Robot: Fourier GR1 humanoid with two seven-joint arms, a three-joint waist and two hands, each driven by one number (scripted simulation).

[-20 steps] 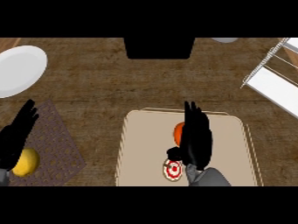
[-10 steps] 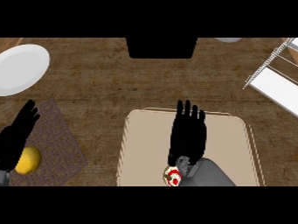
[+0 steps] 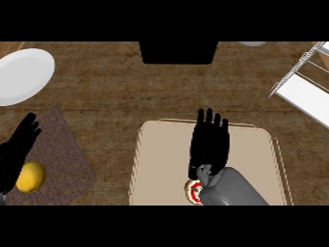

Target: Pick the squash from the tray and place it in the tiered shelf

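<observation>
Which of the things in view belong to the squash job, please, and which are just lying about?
For the job:
tray
shelf
right hand, open over the tray
The squash itself is not visible now.

Lying about:
plate
mat
yellow fruit
red and white object
black block
left hand, resting at the left edge

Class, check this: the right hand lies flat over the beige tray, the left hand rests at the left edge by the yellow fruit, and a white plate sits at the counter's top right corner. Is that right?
One slip. The head view shows the white plate at the top left, not the top right; the white shelf fills that corner. The rest holds: right hand over the tray, left hand by the yellow fruit.
</observation>
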